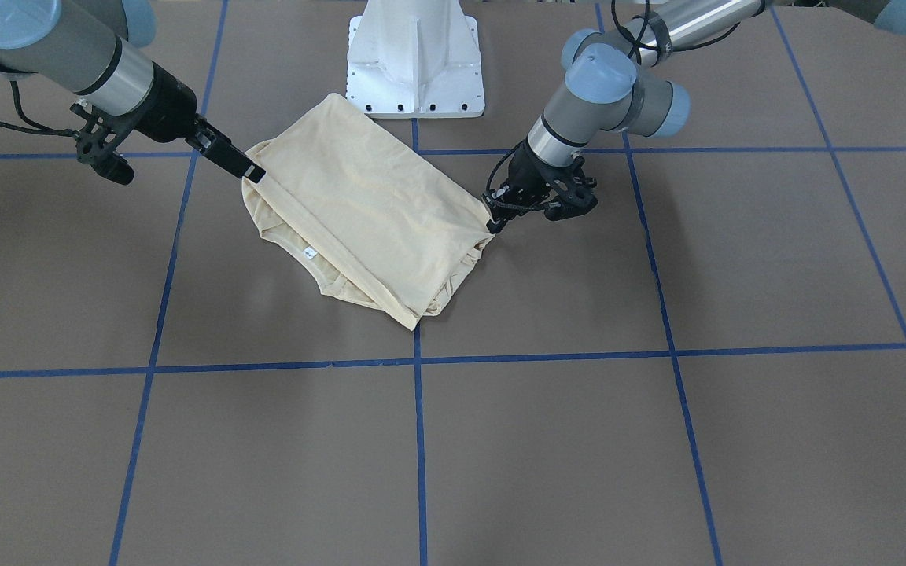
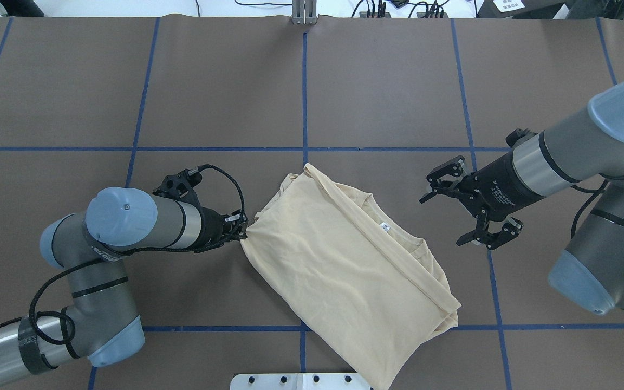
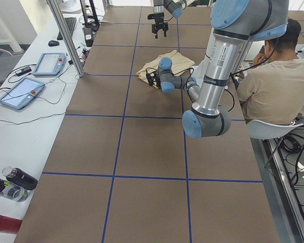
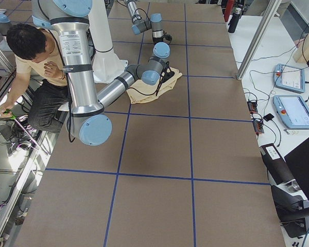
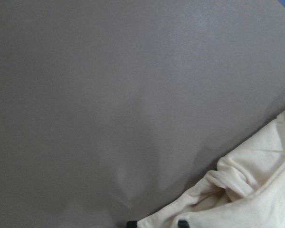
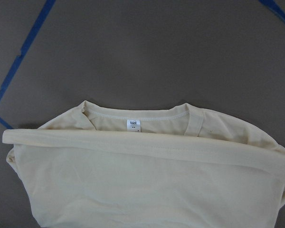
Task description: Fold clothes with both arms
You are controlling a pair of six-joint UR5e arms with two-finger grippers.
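Note:
The pale cream shirt [image 2: 344, 271] lies folded into a slanted rectangle in the middle of the table, print hidden, collar and white tag [image 2: 382, 227] showing at one long edge. My left gripper [image 2: 242, 234] is low at the shirt's left corner and shut on the cloth; in the left wrist view its fingertips [image 5: 182, 223] show at the bottom edge with the shirt [image 5: 256, 190] between them. My right gripper [image 2: 444, 216] hangs wide open beside the collar side, apart from the cloth. The right wrist view looks down on the collar and tag [image 6: 133, 125].
The white pedestal base [image 1: 415, 55] stands just behind the shirt [image 1: 366, 204]. Blue tape lines grid the brown table. A seated person [image 3: 273, 76] is beside the robot. Tablets [image 3: 20, 91] and bottles [image 3: 10, 185] lie on the side bench.

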